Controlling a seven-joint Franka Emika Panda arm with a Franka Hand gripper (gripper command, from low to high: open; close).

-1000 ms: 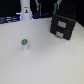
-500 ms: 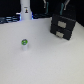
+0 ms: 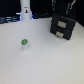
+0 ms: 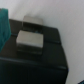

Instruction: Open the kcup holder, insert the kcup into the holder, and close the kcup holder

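There is one kcup holder [image 3: 63,25], a black box near the far right corner of the white surface [image 3: 50,60]. It has two front panels with pale handles. There is one small kcup [image 3: 23,45] with a green top.

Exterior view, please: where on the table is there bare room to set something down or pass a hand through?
The white table lies bare between the kcup and the kcup holder, and all along the near side. It is crowded only at the far edge, around the holder and the white bottle-like object.
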